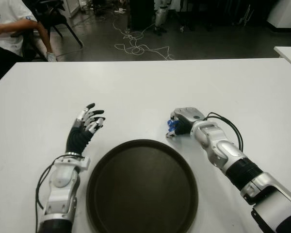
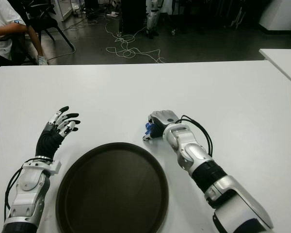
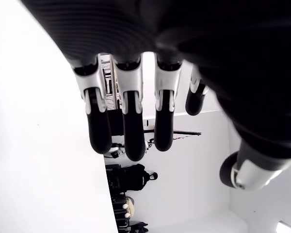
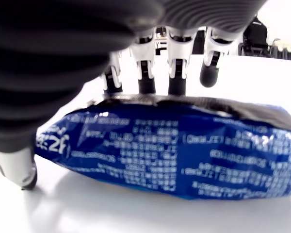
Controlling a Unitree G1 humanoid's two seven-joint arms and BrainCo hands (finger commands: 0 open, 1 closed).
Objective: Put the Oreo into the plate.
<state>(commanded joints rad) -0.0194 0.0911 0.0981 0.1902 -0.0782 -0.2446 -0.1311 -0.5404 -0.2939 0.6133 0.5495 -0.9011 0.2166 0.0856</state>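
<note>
The Oreo (image 4: 174, 150) is a blue packet lying on the white table (image 1: 136, 87), just beyond the far right rim of the round dark plate (image 1: 136, 194). My right hand (image 1: 184, 121) covers the packet from above. Its fingers (image 4: 177, 77) curl down over the packet's far side and the thumb (image 4: 19, 165) stands by the near end. Only a blue corner of the Oreo (image 1: 171, 126) shows in the eye views. My left hand (image 1: 89, 121) shows left of the plate with fingers (image 3: 128, 121) spread, holding nothing.
A seated person (image 1: 5, 29) is at the far left behind the table. Cables (image 1: 136, 48) lie on the floor beyond the table's far edge. The corner of another white table (image 1: 288, 51) shows at the far right.
</note>
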